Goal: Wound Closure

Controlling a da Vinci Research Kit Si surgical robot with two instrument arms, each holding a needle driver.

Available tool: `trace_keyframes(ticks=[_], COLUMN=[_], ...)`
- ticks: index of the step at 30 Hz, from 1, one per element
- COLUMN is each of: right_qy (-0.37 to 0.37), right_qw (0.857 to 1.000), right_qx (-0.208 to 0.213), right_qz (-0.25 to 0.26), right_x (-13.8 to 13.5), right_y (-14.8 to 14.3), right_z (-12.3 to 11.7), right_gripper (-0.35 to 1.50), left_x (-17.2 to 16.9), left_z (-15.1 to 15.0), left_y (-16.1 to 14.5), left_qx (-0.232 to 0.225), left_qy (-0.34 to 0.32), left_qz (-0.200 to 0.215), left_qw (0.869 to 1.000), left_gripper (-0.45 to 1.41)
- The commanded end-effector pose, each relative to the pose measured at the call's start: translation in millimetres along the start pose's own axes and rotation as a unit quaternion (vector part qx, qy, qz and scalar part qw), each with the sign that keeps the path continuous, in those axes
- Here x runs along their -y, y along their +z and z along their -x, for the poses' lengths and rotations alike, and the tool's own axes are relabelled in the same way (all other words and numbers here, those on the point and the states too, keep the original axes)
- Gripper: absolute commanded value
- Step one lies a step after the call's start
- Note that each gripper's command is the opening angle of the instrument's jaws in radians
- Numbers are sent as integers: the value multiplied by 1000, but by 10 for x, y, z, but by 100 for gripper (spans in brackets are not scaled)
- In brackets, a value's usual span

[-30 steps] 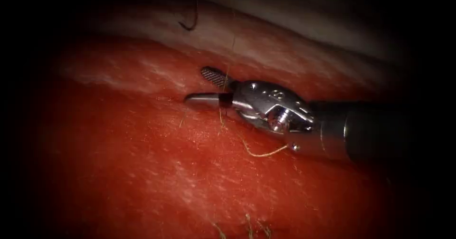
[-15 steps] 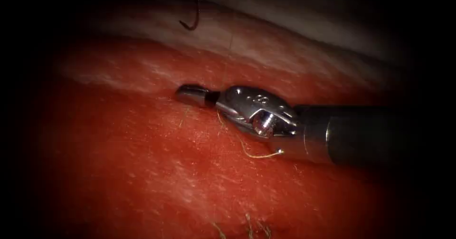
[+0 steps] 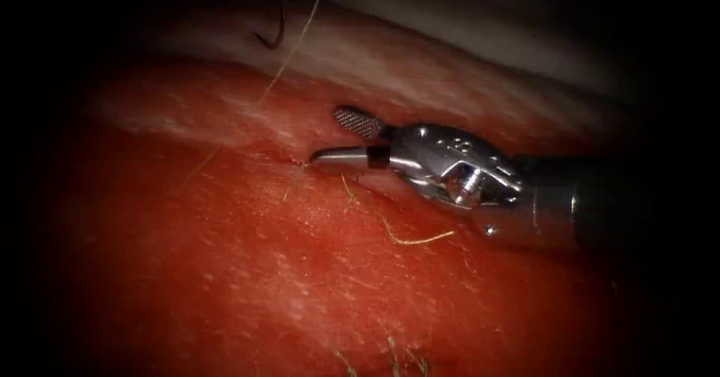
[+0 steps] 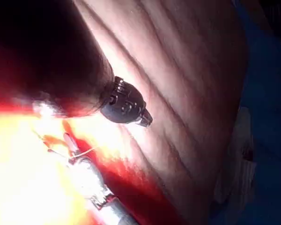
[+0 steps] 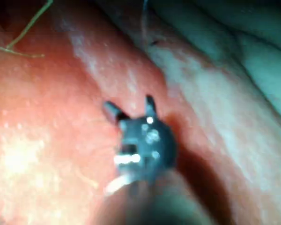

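1. Right now my right gripper (image 3: 341, 136) lies low over the tissue (image 3: 300, 272), coming in from the right of the endoscope view, with its two jaws spread apart and nothing between them.
2. Its lower jaw rests at the cut (image 3: 300, 160), while the upper, cross-hatched jaw is lifted above it.
3. A second ago the jaws were apart, half a second ago they were closed together, and now they are apart again; the tool has also drawn back a little to the right.
4. The needle (image 3: 276, 25) hangs at the top of the endoscope view, left of the gripper and well apart from it, clear of the tissue, with its hooked point curling to the left; it has shifted slightly left since the earlier pictures.
5. The thread (image 3: 289, 58) runs down from the top edge just beside the needle and slants left across the tissue; in the earlier pictures it hung straighter, closer to my right gripper.
6. A short cut end of thread (image 3: 409, 238) lies on the tissue just below the right tool's wrist, unmoved.
7. In the left wrist view my left gripper (image 4: 145, 119) hangs above the tissue; I cannot tell how its jaws stand or what it holds.
8. In the right wrist view the right gripper's prongs (image 5: 131, 110) stand apart over the tissue.
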Motion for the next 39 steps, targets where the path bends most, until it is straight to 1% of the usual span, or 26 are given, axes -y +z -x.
trace_keyframes(ticks=[1, 2, 3, 4, 6, 8, 9, 10, 11, 12, 15, 17, 21, 22, 23, 24, 26, 27, 29, 30, 31, 34, 39], right_qy=[0, 0, 0, 0, 1, 1, 1, 1, 2, 1, -2, -4, -4, -4, -4, -4, -7, -7, -7, -10, -10, -10, -15], right_qw=[1000, 1000, 1000, 1000, 1000, 1000, 999, 999, 999, 999, 1000, 1000, 1000, 1000, 1000, 1000, 999, 999, 999, 999, 999, 999, 999], right_qx=[-2, -2, -2, -3, -4, -5, -5, -5, -5, -5, -4, -3, -3, -3, -3, -3, -3, -3, -3, -2, -2, -2, -1], right_qz=[7, 9, 13, 16, 23, 28, 32, 33, 34, 32, 31, 29, 30, 30, 30, 31, 32, 32, 32, 32, 32, 32, 31], right_x=[-7, -9, -13, -16, -19, -22, -24, -24, -24, -24, -24, -24, -26, -26, -26, -26, -25, -25, -25, -25, -25, -25, -24], right_y=[-9, -13, -22, -26, -32, -37, -41, -42, -44, -47, -49, -51, -54, -56, -57, -58, -61, -63, -64, -64, -64, -65, -68], right_z=[0, 0, 1, 1, 0, 0, -1, -1, -1, 0, 0, 0, -1, -1, 0, 0, 1, 1, 1, 0, 0, 0, -1], right_gripper=[148, 148, 148, 148, 148, 148, 148, 148, 148, 148, 148, 148, 148, 148, 148, 148, 148, 148, 148, 148, 148, 148, 148], left_x=[-3, -4, -7, -7, -5, -2, 4, 6, 7, 11, 22, 28, 28, 27, 27, 27, 24, 23, 22, 21, 21, 21, 22], left_z=[14, 17, 31, 37, 50, 61, 75, 83, 87, 104, 127, 149, 176, 186, 192, 196, 208, 211, 214, 213, 212, 208, 203], left_y=[1, 0, -5, -7, -6, 0, 11, 19, 23, 39, 64, 93, 130, 143, 150, 155, 165, 166, 166, 162, 158, 146, 114], left_qx=[12, 17, 33, 40, 58, 67, 77, 90, 93, 104, 112, 127, 131, 136, 139, 143, 147, 149, 152, 150, 149, 147, 142], left_qy=[8, 10, 19, 22, 29, 33, 39, 44, 46, 53, 46, 46, 37, 26, 10, -2, -53, -66, -91, -91, -94, -96, -97], left_qz=[6, 10, 16, 17, 17, 17, 15, 13, 13, 6, 4, -2, 2, 2, 1, -2, -11, -13, -11, 0, 4, 11, 30], left_qw=[1000, 1000, 999, 999, 998, 997, 996, 995, 995, 993, 993, 991, 991, 990, 990, 990, 988, 987, 984, 984, 984, 984, 985], left_gripper=[-35, -35, -35, -35, -35, -35, -35, -35, -35, -35, -35, -35, -35, -6, 17, 22, 55, 61, 70, 76, 78, 78, 78])
